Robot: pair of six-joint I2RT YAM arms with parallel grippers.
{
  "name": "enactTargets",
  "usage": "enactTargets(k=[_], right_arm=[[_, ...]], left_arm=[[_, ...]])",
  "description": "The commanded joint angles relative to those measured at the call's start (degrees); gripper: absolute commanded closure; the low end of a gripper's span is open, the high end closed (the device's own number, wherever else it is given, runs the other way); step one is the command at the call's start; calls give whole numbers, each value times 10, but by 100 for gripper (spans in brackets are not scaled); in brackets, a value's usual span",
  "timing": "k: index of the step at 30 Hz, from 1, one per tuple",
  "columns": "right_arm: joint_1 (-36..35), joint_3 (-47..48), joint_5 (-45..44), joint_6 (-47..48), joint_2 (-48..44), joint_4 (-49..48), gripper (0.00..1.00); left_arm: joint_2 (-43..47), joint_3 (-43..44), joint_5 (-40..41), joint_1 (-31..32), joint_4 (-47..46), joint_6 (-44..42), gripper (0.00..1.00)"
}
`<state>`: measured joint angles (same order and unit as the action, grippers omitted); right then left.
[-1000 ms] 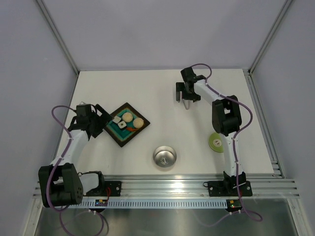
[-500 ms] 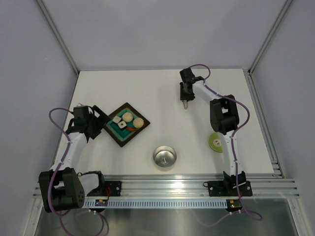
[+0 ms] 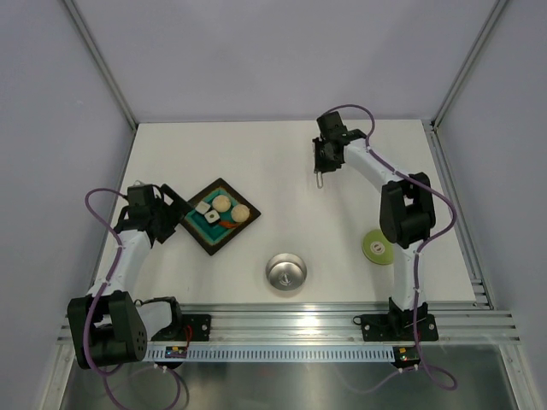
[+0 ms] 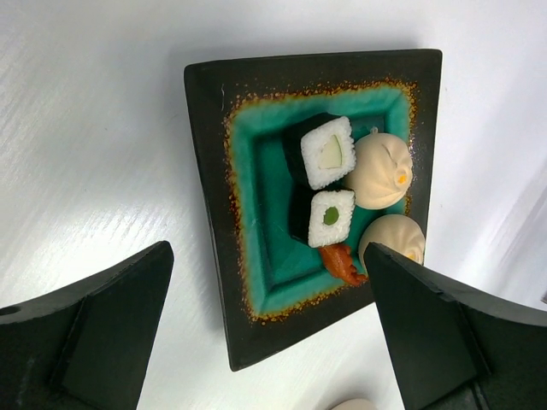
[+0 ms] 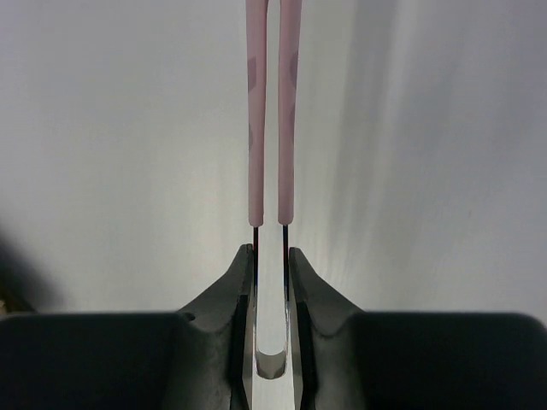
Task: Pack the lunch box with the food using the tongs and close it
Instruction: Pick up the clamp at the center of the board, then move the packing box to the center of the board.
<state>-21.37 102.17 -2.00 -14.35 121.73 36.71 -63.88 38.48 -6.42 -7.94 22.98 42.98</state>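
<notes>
Far right on the white surface [image 3: 256, 154], the right tool [image 5: 271, 256] pinches thin pale-pink tongs [image 5: 256, 128].
The left tool [image 4: 267, 252] is spread wide over the square dark tray [image 4: 214, 171] of food [image 4: 329, 154]; the round steel lunch box [image 3: 285, 272] sits near centre.

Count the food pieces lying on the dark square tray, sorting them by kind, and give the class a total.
Sushi rolls: 2
Dumplings: 2
Red-orange piece: 1
Total: 5
</notes>
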Motion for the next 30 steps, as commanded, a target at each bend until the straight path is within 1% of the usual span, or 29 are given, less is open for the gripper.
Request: enactTargets(k=[1,3,4,7,10,12,17,20,23,26,27,28,29,30], right_arm=[[-20,-1,72,24,-53,35,84],[-24,-7,119,28,-61,58,84],[-25,-11,165,38,-64,64,84],[-50,-11,196,70,-78,108,83],[-82,-4,185,99,-91,171,82],[-100,-3,174,103,-100,187,81],[-112,-28,145,64,-134,174,82],[-112,-50,139,42,-161,159,82],[-112,-60,133,37,-170,164,82],[-112,-83,111,32,-184,162,82],[-112,-90,102,28,-189,158,82],[-112,-96,97,25,-193,148,82],[-112,-109,92,21,-202,143,81],[-109,-115,87,14,-206,138,81]], left_arm=[[-2,17,4,-4,-7,-12,1],[-2,19,5,-4,-4,-16,1],[-1,19,6,-4,-3,-16,1],[1,18,6,-4,-2,-18,1],[1,19,5,-4,-3,-17,1],[0,20,5,-4,-2,-18,1],[-2,19,-6,-4,-5,-23,1],[11,23,-37,0,-5,-47,1],[39,40,-43,22,25,-84,2],[65,61,-44,69,76,-125,5],[72,63,-44,105,87,-130,6],[76,65,-43,128,103,-134,7],[81,63,-44,175,107,-134,8],[85,61,-45,199,109,-130,9]])
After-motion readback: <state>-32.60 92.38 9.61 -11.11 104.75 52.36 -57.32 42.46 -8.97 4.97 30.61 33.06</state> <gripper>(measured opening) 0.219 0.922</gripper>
